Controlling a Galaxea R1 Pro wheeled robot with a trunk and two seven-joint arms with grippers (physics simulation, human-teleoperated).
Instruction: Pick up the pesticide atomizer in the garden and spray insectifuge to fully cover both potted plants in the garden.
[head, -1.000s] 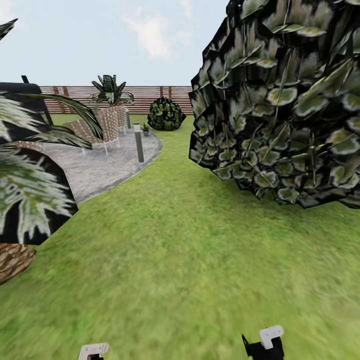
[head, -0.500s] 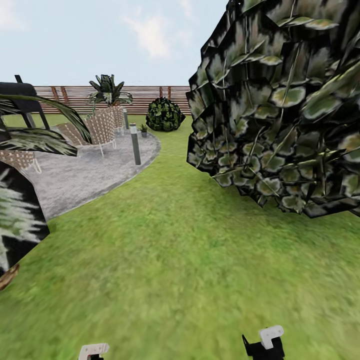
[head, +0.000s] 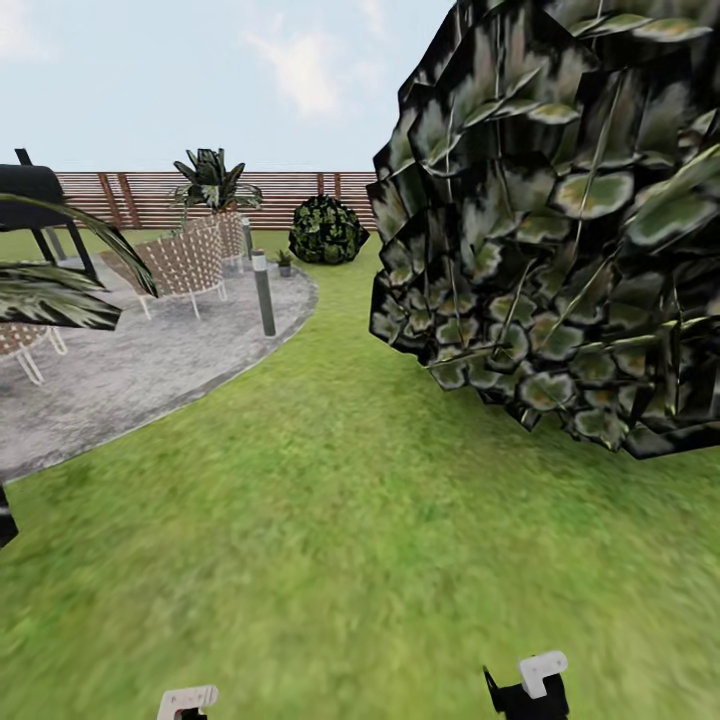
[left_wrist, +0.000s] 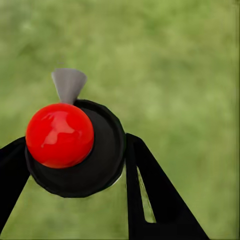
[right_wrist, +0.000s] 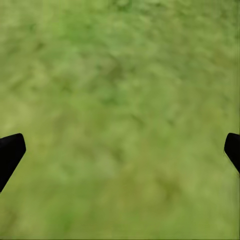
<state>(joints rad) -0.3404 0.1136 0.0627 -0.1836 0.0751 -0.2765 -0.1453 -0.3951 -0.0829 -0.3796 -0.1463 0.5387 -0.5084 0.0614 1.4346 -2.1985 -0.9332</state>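
Note:
The pesticide atomizer (left_wrist: 60, 135) has a red ball top, a round black body and a grey nozzle. My left gripper (left_wrist: 75, 172) is shut on it, with a black finger (left_wrist: 155, 200) on either side, over blurred grass. In the right wrist view my right gripper (right_wrist: 120, 150) is open and holds nothing above the lawn. Both wrists peek in at the bottom of the head view, left (head: 188, 703) and right (head: 530, 685). One small potted plant (head: 285, 262) stands far off at the patio's back edge, beside a round bush (head: 327, 229).
A big dark-leaved shrub (head: 560, 220) looms close at the right. The grey paved patio (head: 130, 360) at the left holds woven chairs (head: 185, 262), a bollard lamp (head: 263, 292) and a black grill (head: 30, 190). A slatted fence (head: 290, 190) closes the back. Open lawn (head: 330, 520) lies ahead.
The whole view has shifted: the spiky plant at the left has slid almost out of view, and the shrub looks larger. Both grippers sit as before.

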